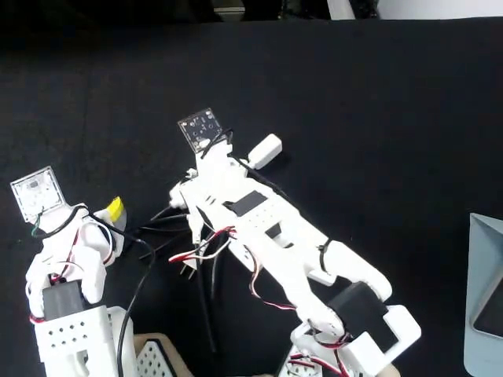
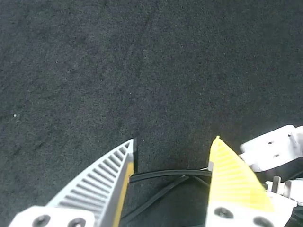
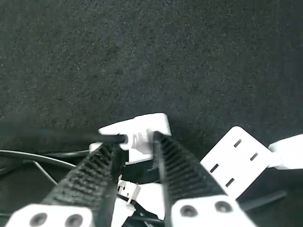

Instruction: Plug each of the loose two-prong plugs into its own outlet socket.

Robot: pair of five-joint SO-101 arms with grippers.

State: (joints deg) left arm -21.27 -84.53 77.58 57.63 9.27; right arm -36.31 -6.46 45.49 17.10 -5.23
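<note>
Right hand (image 3: pixel 138 142): was clamped on the white two-prong plug (image 3: pixel 142 127), just beside the outlet socket (image 3: pixel 234 158).
Left hand (image 2: pixel 173 144): fingers stood apart above a black cable (image 2: pixel 165 173) on the worktop (image 2: pixel 118 71).

Item 1: worktop (image 1: pixel 393 118). Black, matte, with a fine-grained cloth-like surface that spans nearly the whole high view.
Item 2: pale grey-blue container (image 1: pixel 486 243). At the worktop's right edge, cut off by the frame. A darker panel shows on its inner side.
Item 3: tan board (image 1: pixel 174 353). At the worktop's near edge, partly covered.
Item 4: white strip (image 1: pixel 440 8). Beyond the worktop's far edge, beside dark shapes too dim to identify.
</note>
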